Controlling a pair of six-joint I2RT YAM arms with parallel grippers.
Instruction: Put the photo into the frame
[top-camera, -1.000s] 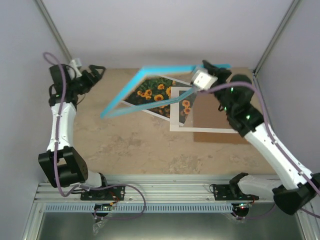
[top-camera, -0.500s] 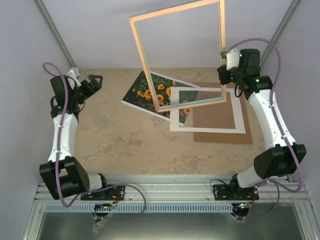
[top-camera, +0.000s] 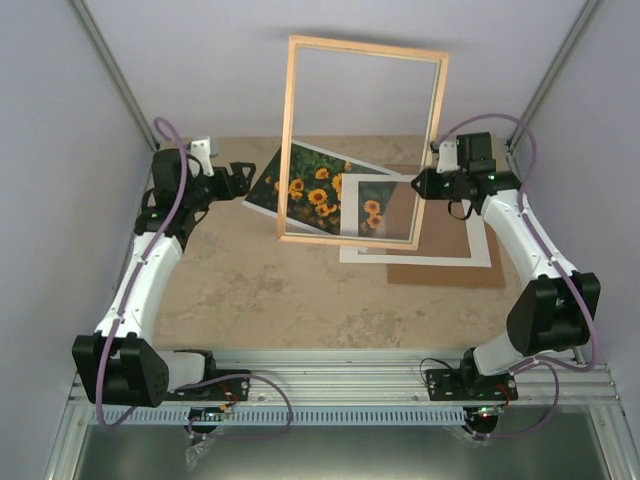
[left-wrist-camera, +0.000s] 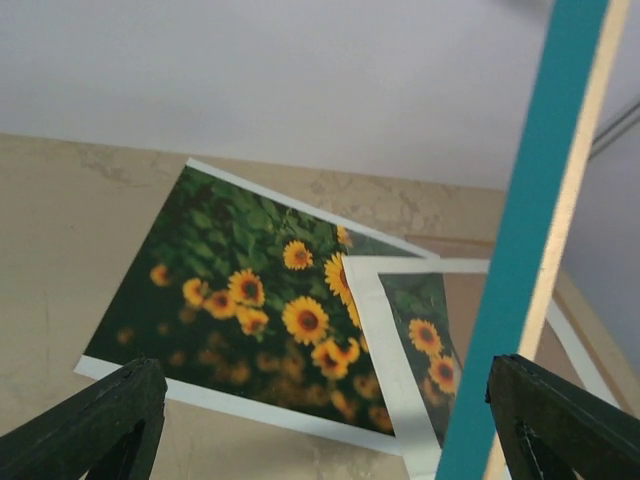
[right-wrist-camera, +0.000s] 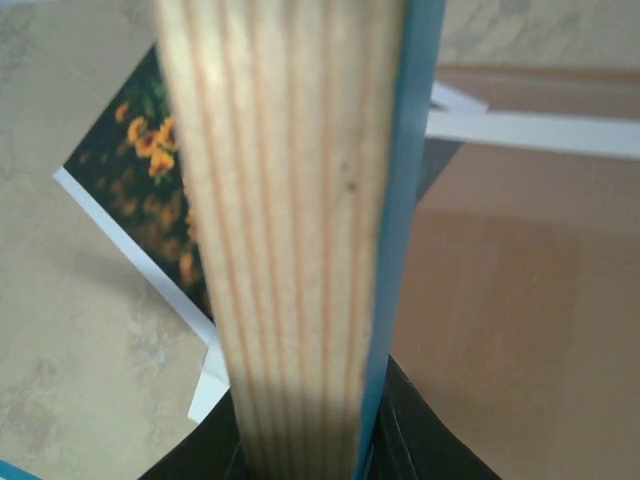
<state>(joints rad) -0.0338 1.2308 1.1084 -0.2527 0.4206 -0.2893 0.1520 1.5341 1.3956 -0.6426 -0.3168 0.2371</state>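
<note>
The frame (top-camera: 286, 140) hangs tilted in the air above the table, its light wood back toward the top camera. My right gripper (top-camera: 424, 186) is shut on its right rail. The right wrist view shows the wood side and blue front edge of the frame (right-wrist-camera: 290, 200) clamped between the jaws (right-wrist-camera: 300, 455). The photo (top-camera: 308, 190) of orange-yellow flowers lies flat on the table under the frame. My left gripper (top-camera: 240, 172) is open and empty just left of the photo (left-wrist-camera: 240, 300), with the frame's blue edge (left-wrist-camera: 530, 220) on the right of the left wrist view.
A white cut-out mat (top-camera: 480, 257) overlaps the photo's right corner and lies on a brown backing board (top-camera: 440, 272). Both also show in the wrist views, the mat (left-wrist-camera: 385, 330) and the board (right-wrist-camera: 520, 300). Enclosure walls stand behind and at the sides.
My right arm has turned the frame over from blue front to wood back and brought it over the photo. My left arm has swung right, toward the photo's left corner.
</note>
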